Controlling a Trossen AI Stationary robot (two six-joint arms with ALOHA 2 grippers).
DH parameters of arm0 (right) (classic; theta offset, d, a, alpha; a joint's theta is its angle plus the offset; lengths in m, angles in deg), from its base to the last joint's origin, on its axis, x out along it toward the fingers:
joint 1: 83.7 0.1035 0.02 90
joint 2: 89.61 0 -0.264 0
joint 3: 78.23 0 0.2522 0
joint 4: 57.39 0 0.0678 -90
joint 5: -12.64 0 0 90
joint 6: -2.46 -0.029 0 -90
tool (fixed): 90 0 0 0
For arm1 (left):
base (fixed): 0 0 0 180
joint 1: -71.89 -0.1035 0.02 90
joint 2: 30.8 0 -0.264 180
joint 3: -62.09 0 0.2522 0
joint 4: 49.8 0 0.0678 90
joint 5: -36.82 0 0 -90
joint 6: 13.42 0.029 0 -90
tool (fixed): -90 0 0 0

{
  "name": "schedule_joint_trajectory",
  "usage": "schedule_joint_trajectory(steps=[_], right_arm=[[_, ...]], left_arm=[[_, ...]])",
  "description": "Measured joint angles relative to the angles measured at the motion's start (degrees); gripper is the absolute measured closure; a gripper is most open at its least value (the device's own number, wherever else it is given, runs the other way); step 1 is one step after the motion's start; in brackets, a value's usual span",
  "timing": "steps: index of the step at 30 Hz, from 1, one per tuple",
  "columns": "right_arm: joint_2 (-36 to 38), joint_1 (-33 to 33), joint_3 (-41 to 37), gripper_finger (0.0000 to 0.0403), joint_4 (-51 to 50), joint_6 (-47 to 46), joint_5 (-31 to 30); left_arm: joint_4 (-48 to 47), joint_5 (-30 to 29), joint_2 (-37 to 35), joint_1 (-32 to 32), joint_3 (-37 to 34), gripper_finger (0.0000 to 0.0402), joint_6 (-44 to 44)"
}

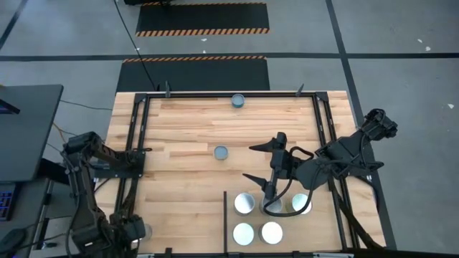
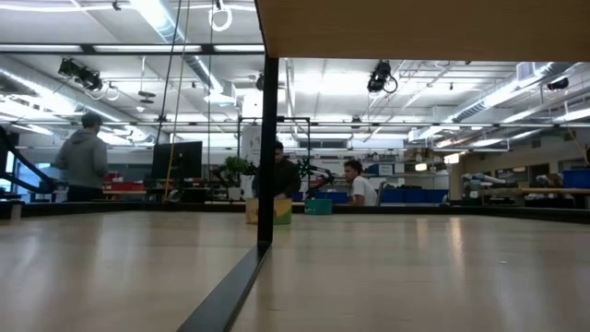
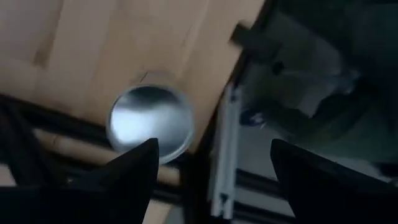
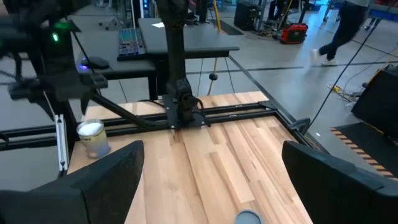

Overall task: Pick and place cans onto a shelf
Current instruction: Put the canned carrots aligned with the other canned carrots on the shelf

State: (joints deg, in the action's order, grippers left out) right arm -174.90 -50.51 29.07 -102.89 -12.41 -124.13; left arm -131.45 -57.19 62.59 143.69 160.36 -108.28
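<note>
Right end effector (image 1: pixel 262 161): fingers spread wide, holding nothing, poised over the worktop (image 1: pixel 179 122) just beyond the shelf (image 1: pixel 280 244); in the high view its arm crosses above the shelf's far-row cans.

Left end effector (image 3: pixel 211 168): fingers wide apart, holding nothing, at the worktop's near left corner over a black frame bar. One silver-topped can (image 3: pixel 151 122) stands upright just ahead of its fingertips, not touched.

Shelf cans: five with bright tops in two rows just below and behind the right end effector; three in the far row (image 1: pixel 245 203), two in the near row.

Loose cans: one dull blue-grey can (image 1: pixel 221 153) beside the right end effector, toward the worktop's middle; another (image 1: pixel 238 101) well beyond it at the far edge.

Room beyond the worktop: a seated person (image 2: pixel 358 184) and a standing person (image 2: pixel 85 159).
</note>
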Motion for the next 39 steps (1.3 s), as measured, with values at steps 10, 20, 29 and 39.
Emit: schedule_joint_trajectory(steps=[10,20,29,39], right_arm=[[0.00,0.02,0.00,0.0014,0.02,-0.37,0.41],[0.00,0.03,0.00,0.0014,-0.02,0.11,0.42],[0.00,-0.24,0.00,0.0014,-0.04,-1.43,0.44],[0.00,-0.24,0.00,0.0014,-0.05,-1.69,0.46]], left_arm=[[2.52,3.78,-0.10,-1.26,-6.40,0.0145,8.38],[-0.61,5.50,-1.56,-1.26,-4.86,0.0136,7.24],[3.27,3.61,-1.60,-1.52,-8.35,0.0051,13.34],[2.79,1.42,-1.55,-1.23,-9.21,0.0048,12.71]])
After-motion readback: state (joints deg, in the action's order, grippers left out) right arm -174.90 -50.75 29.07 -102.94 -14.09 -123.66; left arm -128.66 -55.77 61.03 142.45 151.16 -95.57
